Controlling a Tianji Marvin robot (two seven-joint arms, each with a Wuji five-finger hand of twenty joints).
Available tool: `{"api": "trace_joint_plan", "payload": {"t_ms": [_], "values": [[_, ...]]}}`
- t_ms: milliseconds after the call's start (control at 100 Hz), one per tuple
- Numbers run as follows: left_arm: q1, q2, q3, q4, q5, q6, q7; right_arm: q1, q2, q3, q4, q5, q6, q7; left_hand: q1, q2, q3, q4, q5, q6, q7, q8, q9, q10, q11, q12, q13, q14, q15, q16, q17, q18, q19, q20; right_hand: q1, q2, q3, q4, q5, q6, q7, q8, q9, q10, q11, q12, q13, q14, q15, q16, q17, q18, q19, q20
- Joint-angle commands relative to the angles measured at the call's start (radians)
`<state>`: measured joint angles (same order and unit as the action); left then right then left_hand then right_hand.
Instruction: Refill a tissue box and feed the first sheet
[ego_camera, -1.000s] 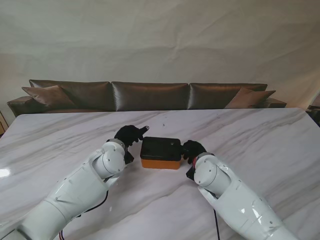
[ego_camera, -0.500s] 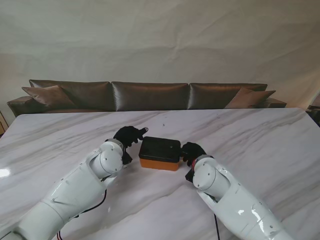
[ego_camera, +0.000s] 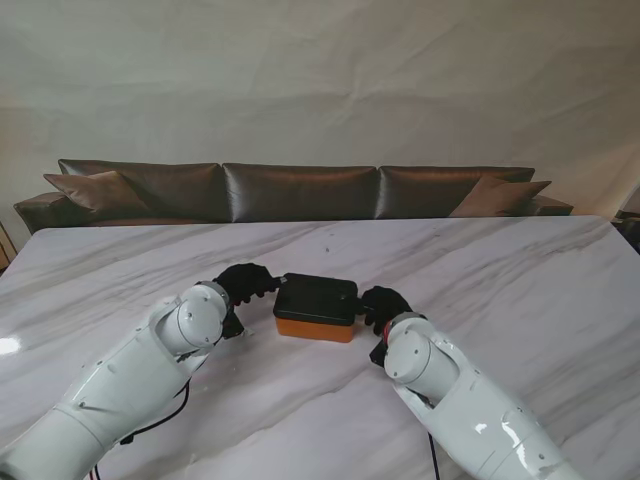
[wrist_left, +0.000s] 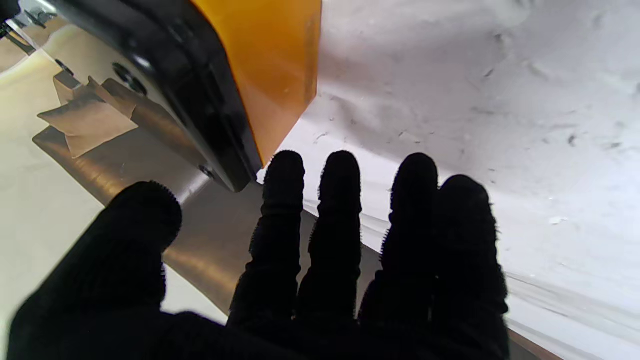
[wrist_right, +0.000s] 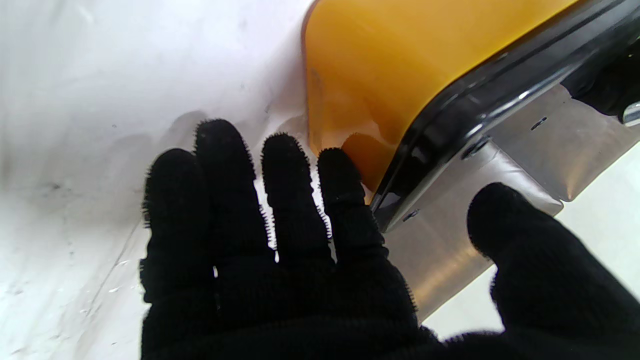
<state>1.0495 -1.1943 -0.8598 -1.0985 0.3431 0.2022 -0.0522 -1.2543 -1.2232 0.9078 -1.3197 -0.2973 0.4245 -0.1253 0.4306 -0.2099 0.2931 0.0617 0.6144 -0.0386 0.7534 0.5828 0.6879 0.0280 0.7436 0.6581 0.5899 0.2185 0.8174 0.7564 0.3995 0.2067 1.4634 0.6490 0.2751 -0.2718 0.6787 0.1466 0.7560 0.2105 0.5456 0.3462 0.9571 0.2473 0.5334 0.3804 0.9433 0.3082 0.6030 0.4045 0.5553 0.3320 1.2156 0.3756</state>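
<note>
Both hands, left hand (ego_camera: 243, 283) and right hand (ego_camera: 384, 302), flank the tissue box (ego_camera: 316, 307) with fingers spread, holding nothing; they should press its ends evenly before lifting.

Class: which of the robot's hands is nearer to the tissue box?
Right, narrowly. The right hand is against the tissue box at its right end; the left hand sits just off its left end.

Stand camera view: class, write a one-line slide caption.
Two black-gloved hands, left hand and right hand, flank a black-lidded orange tissue box on a white marble table.
</note>
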Motion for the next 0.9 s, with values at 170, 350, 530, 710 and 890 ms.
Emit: {"api": "trace_joint_plan", "payload": {"t_ms": [170,350,530,710,890], "values": [[-0.038,0.017,0.029,0.053,-0.021,-0.055,-0.073,0.0,-0.009,-0.008,0.005,0.004,0.003,0.009,0.038,-0.062,-0.012,0.034,-0.097,-0.081,0.141,0.191,-0.057,-0.079,0.093,0.095,-0.058,-0.027,-0.009,0.056,-0.064,-0.12,-0.065,0.022,0.022,-0.015,-0.03,0.025,0.023,-0.069,0.03,0.016,0.041,-0.032,0.029,0.02,0.027,0.004,0.031,0.009,0.005,-0.001,0.048,0.005],[-0.064,0.016,0.062,0.087,-0.02,-0.084,-0.088,0.001,-0.01,-0.008,0.006,0.005,0.005,0.007,0.049,-0.126,0.095,0.033,-0.112,-0.116,0.209,0.309,-0.045,-0.109,0.138,0.149,-0.045,-0.045,0.022,0.094,-0.063,-0.135,-0.058,0.026,0.023,-0.015,-0.033,0.028,0.021,-0.069,0.031,0.017,0.04,-0.033,0.028,0.021,0.027,0.004,0.031,0.008,0.005,-0.001,0.048,0.004],[-0.078,0.015,0.094,0.096,-0.004,-0.087,-0.091,0.0,-0.011,-0.008,0.007,0.007,0.003,0.003,0.146,-0.255,0.27,0.002,-0.124,-0.189,0.326,0.397,-0.016,-0.146,0.213,0.208,-0.02,-0.07,0.073,0.137,-0.045,-0.152,-0.043,0.027,0.026,-0.011,-0.035,0.031,0.02,-0.069,0.032,0.017,0.041,-0.033,0.029,0.022,0.03,0.002,0.031,0.007,0.006,-0.003,0.049,0.003],[-0.085,0.015,0.119,0.097,0.009,-0.074,-0.096,0.0,-0.014,-0.008,0.011,0.014,-0.001,-0.002,0.185,-0.289,0.348,-0.014,-0.049,-0.21,0.407,0.447,0.076,-0.152,0.269,0.295,0.043,-0.069,0.137,0.175,0.01,-0.158,0.005,0.032,0.042,0.0,-0.035,0.032,0.022,-0.071,0.034,0.017,0.044,-0.033,0.031,0.023,0.031,0.002,0.031,0.007,0.007,-0.002,0.049,0.001],[-0.094,0.009,0.129,0.116,-0.003,-0.077,-0.093,0.001,-0.013,-0.008,0.011,0.011,-0.002,-0.003,0.146,-0.287,0.343,-0.06,-0.022,-0.222,0.372,0.446,0.092,-0.148,0.256,0.291,0.057,-0.067,0.142,0.184,0.024,-0.163,0.02,0.027,0.06,0.004,-0.044,0.032,0.025,-0.076,0.037,0.017,0.047,-0.035,0.032,0.024,0.035,0.0,0.032,0.007,0.01,-0.004,0.051,0.001]]}}
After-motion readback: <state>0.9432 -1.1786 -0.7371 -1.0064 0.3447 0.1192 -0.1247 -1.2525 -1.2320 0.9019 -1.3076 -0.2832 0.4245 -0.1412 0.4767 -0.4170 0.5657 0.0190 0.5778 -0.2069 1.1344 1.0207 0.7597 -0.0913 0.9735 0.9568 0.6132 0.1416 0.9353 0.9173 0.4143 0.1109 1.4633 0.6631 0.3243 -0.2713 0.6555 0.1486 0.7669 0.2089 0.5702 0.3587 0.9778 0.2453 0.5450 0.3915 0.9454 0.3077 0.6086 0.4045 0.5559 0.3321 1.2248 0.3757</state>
